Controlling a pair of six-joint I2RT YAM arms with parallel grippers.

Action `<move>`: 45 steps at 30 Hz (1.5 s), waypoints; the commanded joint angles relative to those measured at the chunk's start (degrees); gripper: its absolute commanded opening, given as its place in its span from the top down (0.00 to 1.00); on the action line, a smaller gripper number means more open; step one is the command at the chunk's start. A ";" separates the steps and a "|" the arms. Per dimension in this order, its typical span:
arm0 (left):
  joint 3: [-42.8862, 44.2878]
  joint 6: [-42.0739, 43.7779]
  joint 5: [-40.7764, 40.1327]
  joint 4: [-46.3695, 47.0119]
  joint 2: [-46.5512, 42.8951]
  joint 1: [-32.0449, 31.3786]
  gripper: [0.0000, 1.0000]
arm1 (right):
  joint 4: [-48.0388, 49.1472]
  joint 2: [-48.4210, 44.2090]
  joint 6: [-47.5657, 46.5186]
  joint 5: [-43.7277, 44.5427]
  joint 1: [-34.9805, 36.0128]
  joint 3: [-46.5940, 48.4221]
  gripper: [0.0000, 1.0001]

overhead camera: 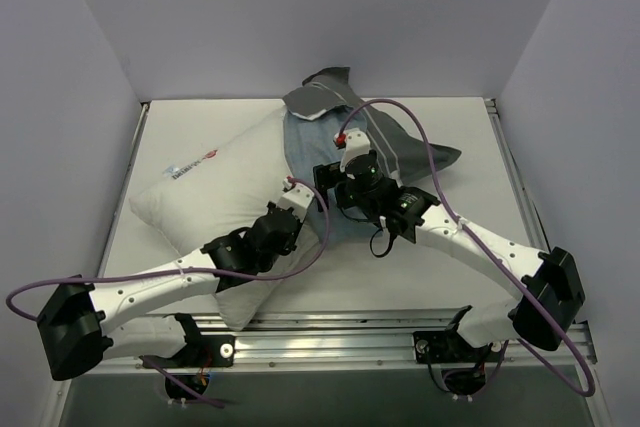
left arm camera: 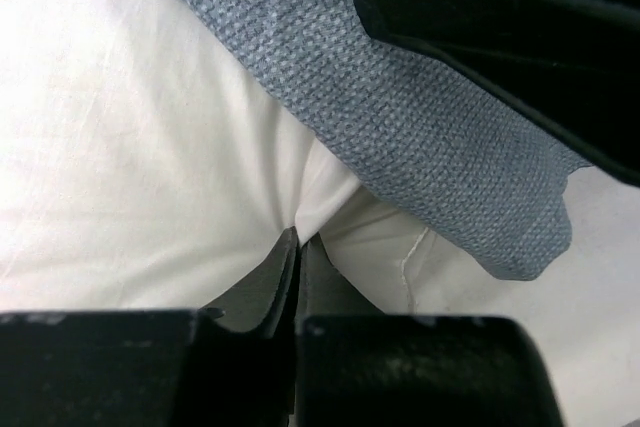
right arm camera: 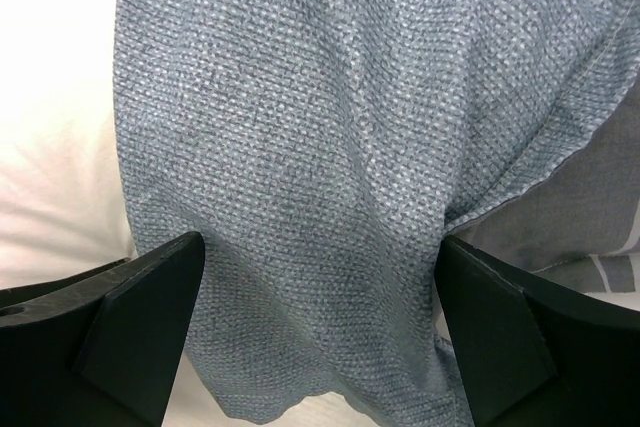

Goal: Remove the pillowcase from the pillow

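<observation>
The white pillow lies across the table's left half, its red-and-blue logo near the far corner. The pillowcase lies bunched over the pillow's right end, denim-blue side up, with the dark grey striped side showing at the back right. My left gripper is shut, pinching a fold of the white pillow right beside the blue pillowcase edge. My right gripper is open, its fingers spread wide on either side of the blue pillowcase, low over it.
Grey walls close in the table on the left, back and right. A metal rail runs along the near edge by the arm bases. Purple cables loop over both arms.
</observation>
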 commanded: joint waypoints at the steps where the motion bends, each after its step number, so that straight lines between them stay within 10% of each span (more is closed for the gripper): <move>1: -0.99 -3.41 0.62 -2.24 -2.29 1.28 0.98 | 1.22 -1.09 -1.75 -0.69 0.43 3.12 0.08; 16: 0.85 -7.28 3.26 -6.19 -6.33 2.95 0.98 | 4.74 11.20 -2.10 9.84 3.95 8.48 0.08; 19: 3.05 -9.30 2.39 -10.85 -7.30 3.13 0.98 | 4.47 14.90 0.80 18.55 3.43 7.52 0.25; 24: 5.51 -12.29 3.26 -20.25 -9.76 5.14 0.98 | 3.16 15.79 5.98 21.90 -2.54 4.18 1.00; 45: 14.04 -15.63 2.92 -41.79 -23.12 17.37 0.98 | -4.40 6.11 11.53 20.85 -34.37 7.78 1.00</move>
